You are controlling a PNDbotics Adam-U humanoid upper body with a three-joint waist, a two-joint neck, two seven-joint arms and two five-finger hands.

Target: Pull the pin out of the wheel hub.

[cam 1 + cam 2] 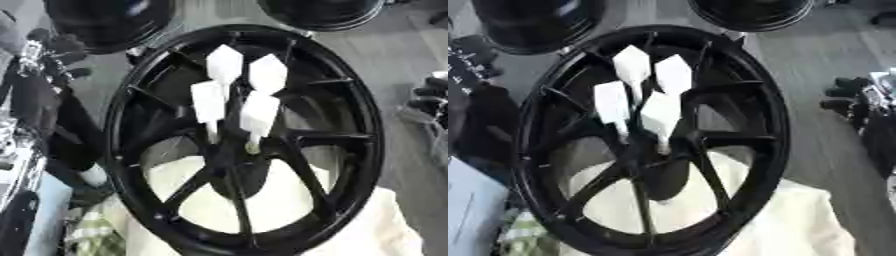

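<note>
Four pins: white, cube-headed, all stuck in the middle of the hub [236,150], stems down, tops fanned out close together. Nearest one is the pin [259,114] at lower right of the bunch.
Wheel: black rim [367,135], lying tilted on a pale cloth [798,225], spokes crowding the pins on every side.
Right hand [850,100]: dark fingers poking in at the right edge, well apart from the pins, touching nothing I can see. How far it's open, I can't tell.
Left hand [52,50]: dark shape up at the left edge, also away from the wheel, holding nothing I can make out; can't tell its opening either.
Risk 1: you pinch two tops at once since they sit so close.
Risk 2: pull sideways and the stem probably binds, or the wheel slides on that cloth.
Risk 3: knuckles catching a spoke on the way in.
</note>
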